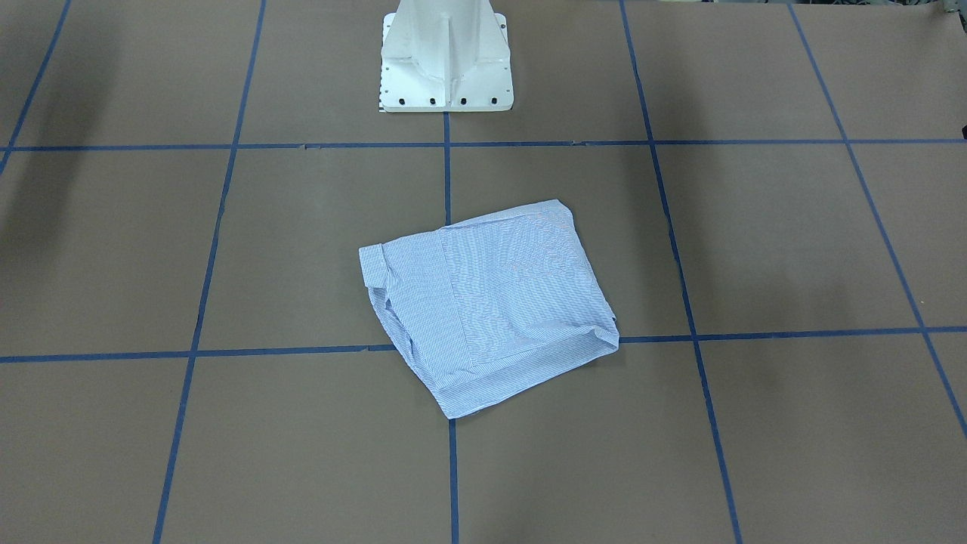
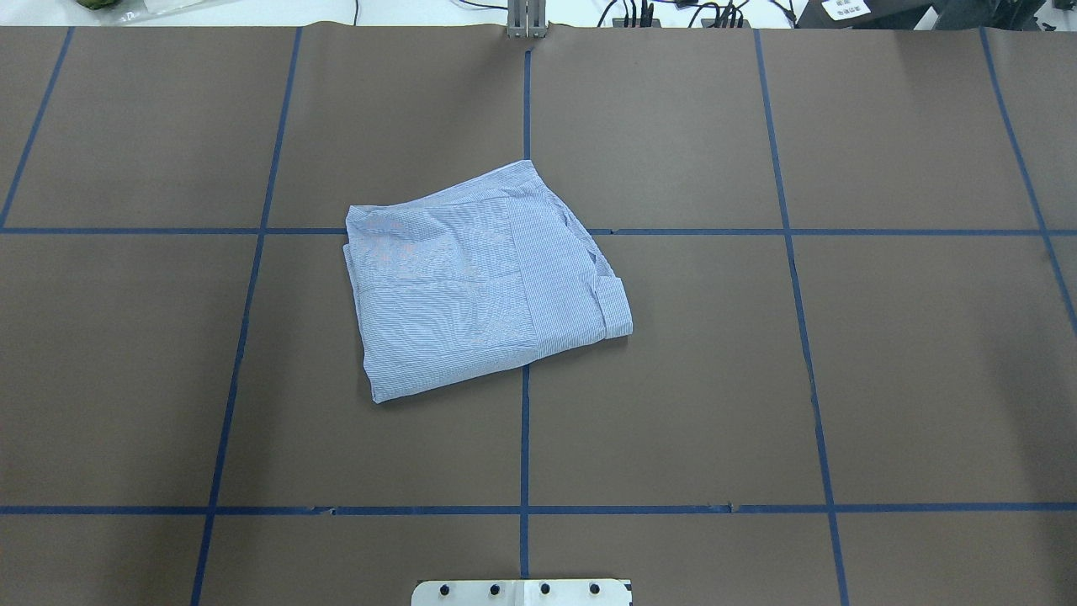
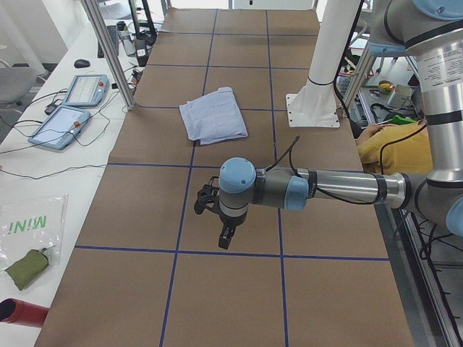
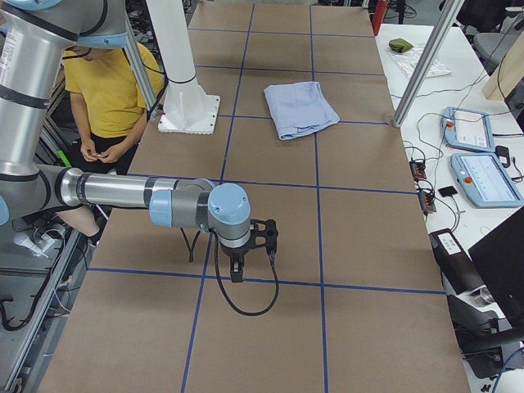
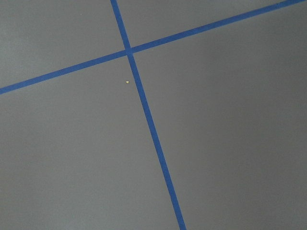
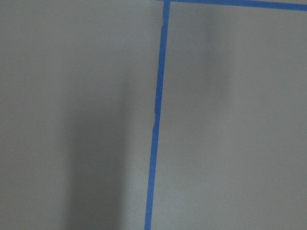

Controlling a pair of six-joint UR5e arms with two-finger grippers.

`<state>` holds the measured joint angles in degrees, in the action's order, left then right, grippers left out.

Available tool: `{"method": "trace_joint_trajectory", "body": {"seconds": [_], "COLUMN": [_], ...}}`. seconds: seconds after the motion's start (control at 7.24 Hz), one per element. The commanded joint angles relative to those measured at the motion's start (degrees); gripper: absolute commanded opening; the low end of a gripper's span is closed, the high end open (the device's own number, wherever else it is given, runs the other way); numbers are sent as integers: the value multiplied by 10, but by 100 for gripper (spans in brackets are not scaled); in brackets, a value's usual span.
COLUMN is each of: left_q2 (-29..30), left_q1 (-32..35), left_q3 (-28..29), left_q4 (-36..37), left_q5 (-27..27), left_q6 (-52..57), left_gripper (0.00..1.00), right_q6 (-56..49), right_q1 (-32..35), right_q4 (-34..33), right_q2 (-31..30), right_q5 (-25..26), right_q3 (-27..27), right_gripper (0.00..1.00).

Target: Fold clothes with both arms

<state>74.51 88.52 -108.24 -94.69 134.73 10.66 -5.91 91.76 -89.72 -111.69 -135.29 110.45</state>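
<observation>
The clothes are one light blue-and-white striped shirt (image 1: 487, 302), folded into a rough square and lying flat near the table's middle (image 2: 471, 286). No gripper touches it. My left arm reaches well above the table far from the shirt (image 3: 213, 116), and its black gripper (image 3: 223, 237) points down at the brown surface. My right arm does the same at the other end, with its gripper (image 4: 237, 268) well away from the shirt (image 4: 300, 108). I cannot tell if either gripper is open or shut. Both wrist views show only brown table and blue tape.
The white pedestal base (image 1: 446, 60) stands behind the shirt. A person in a yellow top (image 4: 115, 90) sits beside the table behind the robot. Teach pendants (image 4: 475, 155) and cables lie on the white bench along the table's far edge, by metal posts (image 3: 108, 50).
</observation>
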Motion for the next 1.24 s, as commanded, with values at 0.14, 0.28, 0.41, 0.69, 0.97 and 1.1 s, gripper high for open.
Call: {"method": "trace_joint_trajectory", "body": {"seconds": [0.14,0.28,0.41,0.69,0.97,1.1], "left_q2": [-7,-6,-7,-5,-5,-5], "left_q1": [3,3,3,2,2,2], "left_q3": [-7,-7,-7,-7,-7,-7], "left_q4": [-1,-1,-1,-1,0,-1], "left_q5": [-2,-2,-2,-2,-1,-1], "left_q6": [1,1,1,1,1,1], "left_gripper": [100,100,100,100,100,100], "right_q6": [5,6,6,6,6,6], "right_q1": [-2,-2,-2,-2,-2,-2], "right_q4": [-4,-4,-3,-3,-3,-3], "right_q2": [-2,-1,-3,-5,-5,-5], "right_q5": [22,33,31,31,31,31], "right_q3": [2,2,2,1,1,1], "right_gripper": [100,100,100,100,100,100]}}
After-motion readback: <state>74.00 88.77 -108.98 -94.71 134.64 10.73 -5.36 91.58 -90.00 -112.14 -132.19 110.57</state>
